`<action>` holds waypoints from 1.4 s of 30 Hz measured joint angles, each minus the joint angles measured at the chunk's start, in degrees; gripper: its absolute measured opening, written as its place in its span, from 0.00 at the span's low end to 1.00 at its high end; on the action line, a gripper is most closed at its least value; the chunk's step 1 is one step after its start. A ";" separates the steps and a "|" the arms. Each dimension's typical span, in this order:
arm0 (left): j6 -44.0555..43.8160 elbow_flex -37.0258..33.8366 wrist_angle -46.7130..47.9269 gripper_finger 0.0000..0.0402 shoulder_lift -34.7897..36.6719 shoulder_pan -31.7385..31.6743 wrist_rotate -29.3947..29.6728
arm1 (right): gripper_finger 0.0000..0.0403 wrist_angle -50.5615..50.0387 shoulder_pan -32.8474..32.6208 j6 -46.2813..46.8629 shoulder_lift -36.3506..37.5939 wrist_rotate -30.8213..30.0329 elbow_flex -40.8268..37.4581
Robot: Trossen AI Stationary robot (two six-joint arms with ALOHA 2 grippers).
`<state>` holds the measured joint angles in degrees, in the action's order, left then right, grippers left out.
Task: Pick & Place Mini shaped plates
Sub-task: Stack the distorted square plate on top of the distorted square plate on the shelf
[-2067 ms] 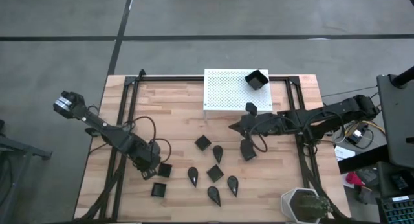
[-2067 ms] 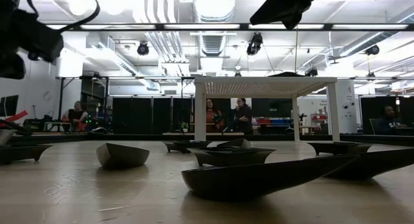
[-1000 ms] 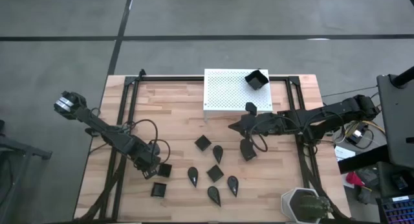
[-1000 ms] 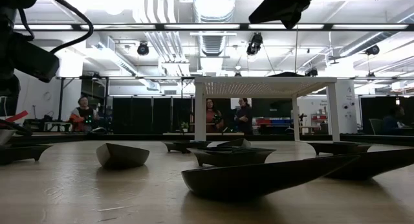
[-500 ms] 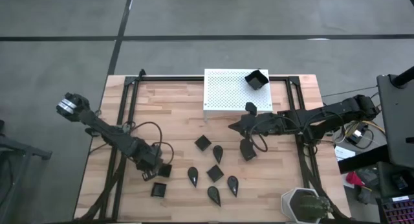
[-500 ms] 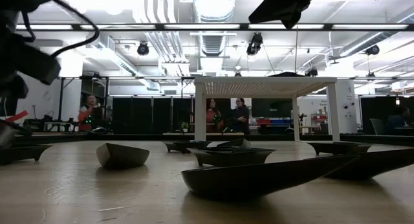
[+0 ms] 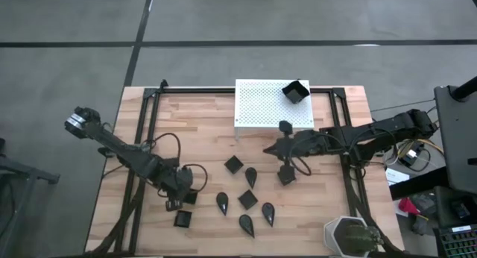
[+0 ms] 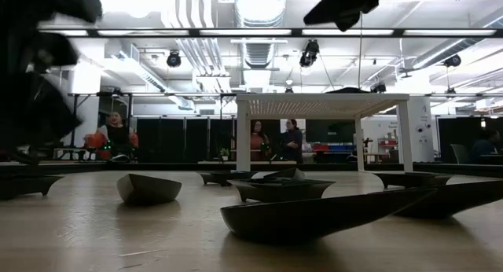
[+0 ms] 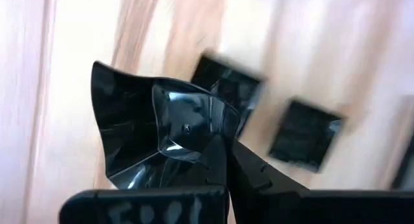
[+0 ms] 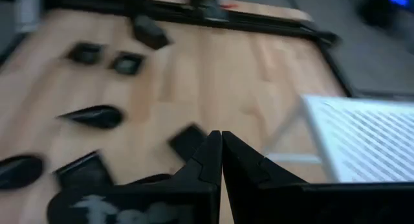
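Note:
My left gripper (image 7: 177, 199) hovers over the table's near left part, shut on a small black square plate (image 9: 152, 130). Beneath it two more square plates (image 9: 304, 133) (image 9: 228, 88) lie flat on the wood. Several other mini plates, square (image 7: 233, 164) and teardrop-shaped (image 7: 251, 177), rest on the table's middle. One square plate (image 7: 296, 91) sits on the white perforated stand (image 7: 261, 105). My right gripper (image 7: 269, 148) hangs shut in front of the stand with nothing between its fingers (image 10: 221, 138). My left gripper pinches the square plate's raised rim (image 9: 194, 146) at one side between its two fingers. The fingers come from above, pointing steeply down. The plate is lifted clear of the table and tilted, its hollow side turned toward the wrist camera.
A white pot with a green plant (image 7: 350, 236) stands at the near right corner. Black frame rails (image 7: 141, 139) run along both sides of the table. People show in the room behind, in the low view.
My left gripper has shut on a square plate, then risen with it and rolled about its own axis; the plate is now clear of the table. My right gripper has rolled a little in place.

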<state>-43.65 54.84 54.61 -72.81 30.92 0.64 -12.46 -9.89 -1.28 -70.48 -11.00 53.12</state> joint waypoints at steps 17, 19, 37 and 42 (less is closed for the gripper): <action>27.89 11.00 -14.36 0.00 0.04 -7.34 0.82 | 0.26 5.07 -0.50 -7.74 -11.92 11.70 6.32; 29.04 10.66 -15.41 0.00 0.00 -7.81 -1.10 | 0.30 5.12 -0.49 -10.21 -13.39 13.10 8.57; 30.00 10.43 -21.67 0.00 -4.22 -10.19 -5.99 | 0.31 -11.43 -0.10 -17.20 -29.53 23.13 30.84; 29.92 10.43 -21.92 0.00 -6.48 -10.51 -6.08 | 0.32 -10.86 -0.09 -18.75 -30.92 23.15 32.93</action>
<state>-13.73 65.28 32.69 -79.30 20.41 -5.43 -23.32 -9.98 -20.03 -101.40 12.15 86.05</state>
